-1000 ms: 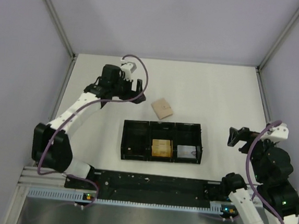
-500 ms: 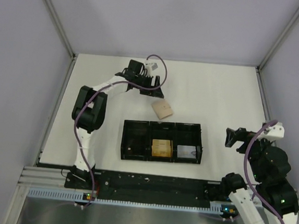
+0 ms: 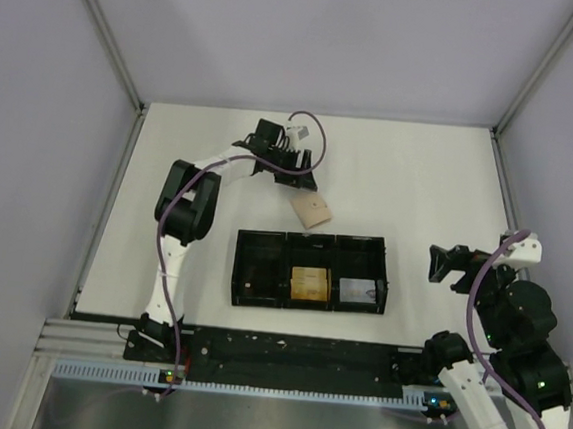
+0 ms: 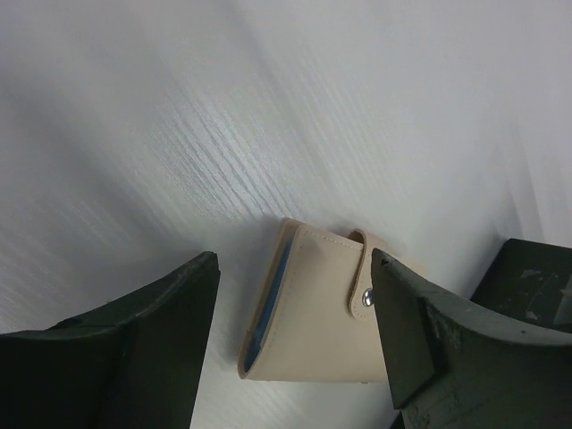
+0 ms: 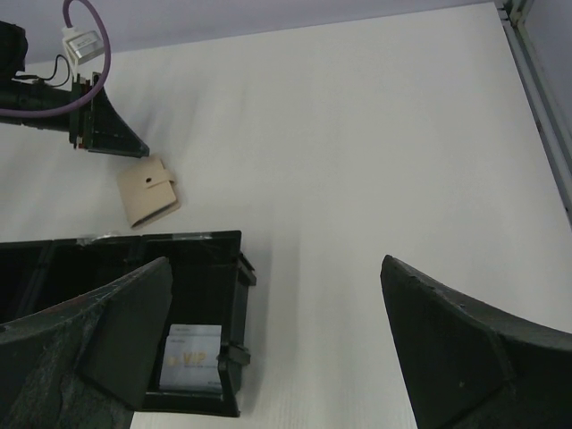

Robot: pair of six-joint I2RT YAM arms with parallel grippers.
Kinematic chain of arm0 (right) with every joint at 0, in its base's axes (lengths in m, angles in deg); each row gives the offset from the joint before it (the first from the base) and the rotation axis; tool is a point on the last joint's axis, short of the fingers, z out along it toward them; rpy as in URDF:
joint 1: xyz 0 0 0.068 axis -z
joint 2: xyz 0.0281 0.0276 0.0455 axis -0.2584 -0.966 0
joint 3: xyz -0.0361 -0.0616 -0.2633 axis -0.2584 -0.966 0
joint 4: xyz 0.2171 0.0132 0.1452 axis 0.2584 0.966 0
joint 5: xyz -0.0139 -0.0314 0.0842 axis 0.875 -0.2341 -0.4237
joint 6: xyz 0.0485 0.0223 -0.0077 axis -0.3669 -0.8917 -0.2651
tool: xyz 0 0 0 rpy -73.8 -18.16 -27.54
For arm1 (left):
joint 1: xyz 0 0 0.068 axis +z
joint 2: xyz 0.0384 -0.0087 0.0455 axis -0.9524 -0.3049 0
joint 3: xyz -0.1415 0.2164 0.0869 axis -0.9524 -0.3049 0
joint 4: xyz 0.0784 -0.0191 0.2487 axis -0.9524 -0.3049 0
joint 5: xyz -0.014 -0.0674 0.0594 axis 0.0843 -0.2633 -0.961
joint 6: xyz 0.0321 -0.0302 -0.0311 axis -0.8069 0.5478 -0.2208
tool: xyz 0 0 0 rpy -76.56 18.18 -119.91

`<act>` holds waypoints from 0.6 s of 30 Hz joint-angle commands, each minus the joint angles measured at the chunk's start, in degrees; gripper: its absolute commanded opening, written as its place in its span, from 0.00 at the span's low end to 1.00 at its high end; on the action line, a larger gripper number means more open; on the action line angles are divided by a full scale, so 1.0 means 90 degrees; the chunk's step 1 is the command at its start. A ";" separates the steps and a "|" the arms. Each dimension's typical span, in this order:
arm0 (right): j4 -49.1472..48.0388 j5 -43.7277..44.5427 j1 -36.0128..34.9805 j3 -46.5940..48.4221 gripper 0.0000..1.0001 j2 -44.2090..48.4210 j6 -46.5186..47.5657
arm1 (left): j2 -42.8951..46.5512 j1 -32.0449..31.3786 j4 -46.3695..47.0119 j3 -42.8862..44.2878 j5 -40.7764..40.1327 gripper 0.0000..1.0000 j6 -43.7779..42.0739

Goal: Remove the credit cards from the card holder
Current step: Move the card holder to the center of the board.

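Note:
The card holder (image 3: 313, 212) lies shut on the white table, tan, with its snap strap fastened. In the left wrist view the card holder (image 4: 308, 317) shows a blue inner edge along its left side. My left gripper (image 3: 304, 183) hovers just behind it, open, and the holder lies between the fingertips of the left gripper (image 4: 293, 268) without being gripped. One pale grey credit card (image 3: 358, 292) with gold print lies in the tray's right compartment, also seen as the credit card (image 5: 190, 357). My right gripper (image 3: 448, 264) stands open and empty at the right.
A black three-compartment tray (image 3: 261, 236) sits mid-table, its near corner visible as the tray (image 5: 210, 241) in the right wrist view. An orange-tan card lies in the front half of its middle compartment; the left compartment holds nothing. Grey walls and metal rails border the table.
My left arm has moved down and a little to the right, bringing its gripper to the card holder, and its jaws have narrowed a little. The right gripper edged slightly left.

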 commanded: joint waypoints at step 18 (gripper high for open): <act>-0.0303 -0.0233 -0.0129 -0.0108 0.99 0.0079 0.0157 | 0.0012 -0.0014 -0.0398 -0.0244 0.0402 0.19 -0.0804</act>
